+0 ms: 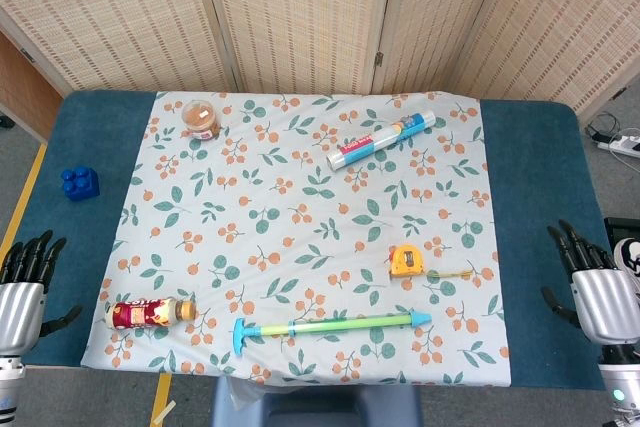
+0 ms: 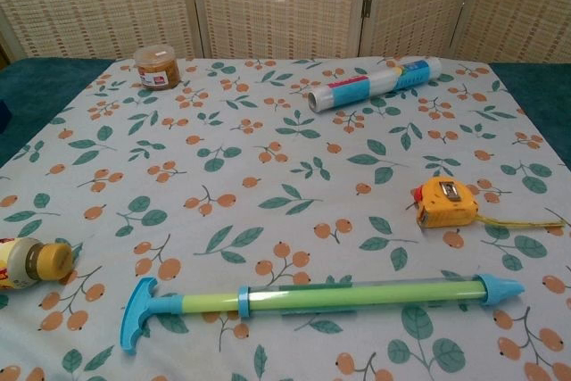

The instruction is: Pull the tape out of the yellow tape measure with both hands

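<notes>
One table (image 1: 530, 162) with a dark teal top fills the space in front of four woven screen panels, and one floral cloth (image 1: 300, 207) covers most of it. On the cloth I count five loose things in all, plus one off it.

The longest is a single green-and-blue water squirter (image 2: 308, 296), lying flat along the near edge with its T-handle toward the robot's left. Next, one printed roll (image 2: 375, 83) lies tilted at the far side. One bottle (image 1: 150, 314) with a red label lies on its side at the near left corner. One small jar (image 2: 157, 66) with a clear lid stands upright at the far left.

The one yellow tape measure (image 2: 443, 202) sits on the cloth toward the right, just beyond the squirter's pointed end, with a short length of tape (image 2: 522, 219) trailing out to the right.

One blue building block (image 1: 79, 183) rests on bare table at the left.

Two hands: the left hand (image 1: 22, 292) and the right hand (image 1: 598, 282) both hover at the table's near corners, fingers spread, holding nothing, well apart from the tape measure.
</notes>
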`<state>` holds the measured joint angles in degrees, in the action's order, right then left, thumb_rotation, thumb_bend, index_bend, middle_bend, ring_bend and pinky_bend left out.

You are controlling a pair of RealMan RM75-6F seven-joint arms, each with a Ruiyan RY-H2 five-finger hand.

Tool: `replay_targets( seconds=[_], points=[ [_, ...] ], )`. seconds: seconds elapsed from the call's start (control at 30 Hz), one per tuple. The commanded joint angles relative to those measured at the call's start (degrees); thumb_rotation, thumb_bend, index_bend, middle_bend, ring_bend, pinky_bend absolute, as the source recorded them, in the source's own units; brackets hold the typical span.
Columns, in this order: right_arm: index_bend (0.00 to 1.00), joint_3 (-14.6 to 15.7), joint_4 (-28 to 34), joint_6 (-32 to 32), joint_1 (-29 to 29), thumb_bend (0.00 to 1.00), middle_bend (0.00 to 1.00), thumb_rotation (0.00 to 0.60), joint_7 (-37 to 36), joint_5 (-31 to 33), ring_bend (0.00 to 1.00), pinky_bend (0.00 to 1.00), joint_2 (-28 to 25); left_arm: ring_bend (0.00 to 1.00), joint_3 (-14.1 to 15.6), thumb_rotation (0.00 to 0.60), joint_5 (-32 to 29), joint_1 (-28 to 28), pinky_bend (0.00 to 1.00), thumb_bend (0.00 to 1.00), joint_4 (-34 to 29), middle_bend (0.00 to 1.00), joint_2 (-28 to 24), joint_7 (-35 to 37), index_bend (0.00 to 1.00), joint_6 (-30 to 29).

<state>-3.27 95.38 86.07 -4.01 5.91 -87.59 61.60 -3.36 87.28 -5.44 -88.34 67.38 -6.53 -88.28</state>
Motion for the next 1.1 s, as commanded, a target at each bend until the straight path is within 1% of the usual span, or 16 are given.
replay_targets(
  seconds=[0.03,0.17,0.33,0.43,0.57,0.73,0.87,1.1],
  points=[
    [0.0,0.11,-0.13,-0.63,-0.21,0.34,0.08,0.6,0.05,0.2,0.17,0.22,0.21,0.01,0.33,0.6,-0.92,-0.23,0.0,0.17,-0.43,0.0,-0.21,-0.82,0.0,1.62],
    [0.0,0.14,-0.24,-1.25,-0.52,0.34,0.08,0.6,0.16,0.3,0.18,0.22,0.49,0.01,0.03,0.6,-1.65,-0.44,0.0,0.17,-0.57,0.0,-0.02,-1.06,0.0,2.11],
    [0.0,-0.05,-0.12,-0.7,-0.58,0.34,0.08,0.6,0.05,-0.22,0.18,0.22,0.53,0.02,-0.27,0.6,-1.6,-0.26,0.0,0.17,-0.57,0.0,0.18,-0.93,0.0,1.28],
    [0.0,-0.01,-0.15,-1.54,-1.08,0.34,0.09,0.6,0.3,-0.29,0.18,0.22,0.66,0.02,-0.22,0.6,-1.38,-0.19,0.0,0.17,-0.58,0.0,0.28,-0.85,0.0,1.01],
    [0.0,0.03,0.24,-5.05,-3.04,0.34,0.09,0.6,1.63,-0.07,0.19,0.22,0.75,0.02,-0.1,0.6,-1.2,-0.16,0.0,0.17,-0.93,0.0,0.16,-1.1,0.0,0.95],
    [0.0,-0.91,0.55,-11.82,-7.2,0.34,0.1,0.6,4.34,2.07,0.19,0.22,2.3,0.02,0.03,0.6,-0.98,0.07,0.0,0.17,-1.32,0.0,0.05,-1.13,0.0,0.58],
    [0.0,-1.64,-0.69,-18.87,-11.58,0.33,0.1,0.6,6.59,4.47,0.19,0.22,4.98,0.02,0.27,0.6,-0.64,0.29,0.0,0.17,-1.96,0.0,-0.2,-1.27,0.0,0.28],
    [0.0,-1.83,-5.28,-27.24,-18.17,0.33,0.1,0.6,10.66,5.33,0.19,0.22,11.12,0.02,0.45,0.6,-0.49,0.75,0.0,0.17,-2.82,0.0,-0.87,-1.31,0.01,-0.24]
  ],
)
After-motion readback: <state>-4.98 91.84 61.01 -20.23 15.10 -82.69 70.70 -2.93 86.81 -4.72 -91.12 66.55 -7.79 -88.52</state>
